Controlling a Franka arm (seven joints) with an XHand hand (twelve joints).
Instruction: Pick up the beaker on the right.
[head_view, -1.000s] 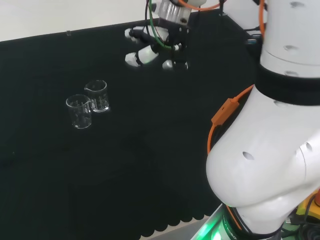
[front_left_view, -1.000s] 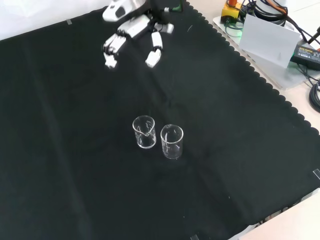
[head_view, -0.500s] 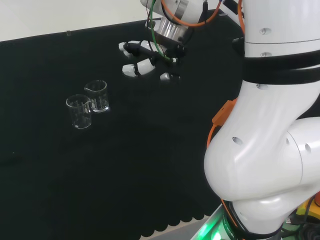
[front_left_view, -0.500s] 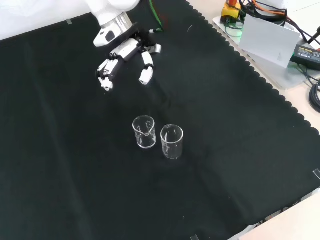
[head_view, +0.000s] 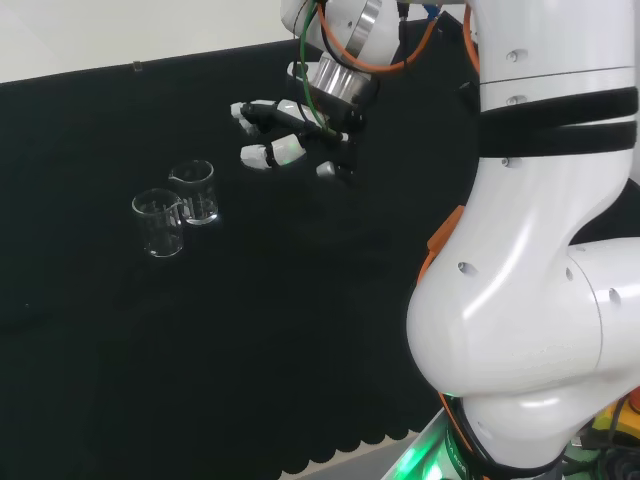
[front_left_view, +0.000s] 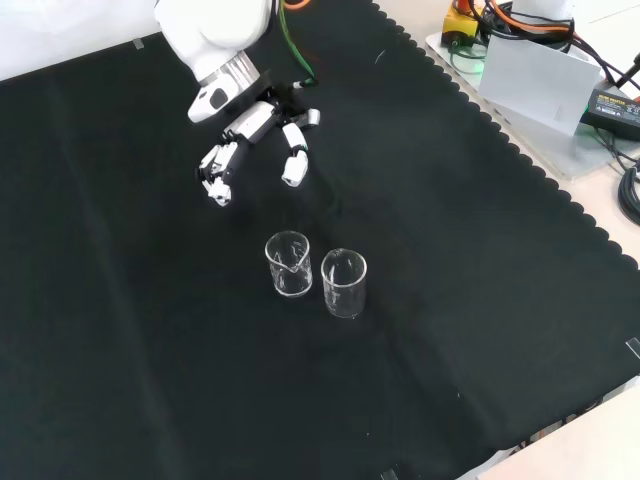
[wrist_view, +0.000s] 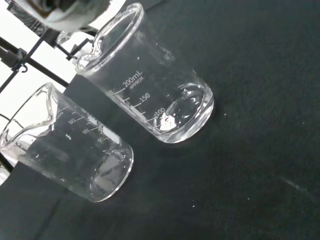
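Two clear glass beakers stand side by side on the black cloth, both upright with nothing in them. In the front view one beaker (front_left_view: 289, 263) is on the left and the other beaker (front_left_view: 344, 283) on the right. In the head view they are the farther beaker (head_view: 194, 191) and the nearer beaker (head_view: 158, 222). The hand (front_left_view: 250, 135) hovers open above the cloth, fingers spread and relaxed, well short of the beakers and holding nothing. In the head view the hand (head_view: 285, 135) is up and to the right of them. Past the palm, the wrist view has both beakers (wrist_view: 150, 95) (wrist_view: 70, 150) close up.
The arm's white links (head_view: 540, 250) take up the right of the head view. Beyond the cloth's scalloped edge (front_left_view: 500, 140) at the front view's upper right lie a grey box (front_left_view: 530, 75) and cables. Open black cloth surrounds the beakers.
The hand has come closer to the beakers: down in the front view, left and down in the head view. The beakers have not moved.
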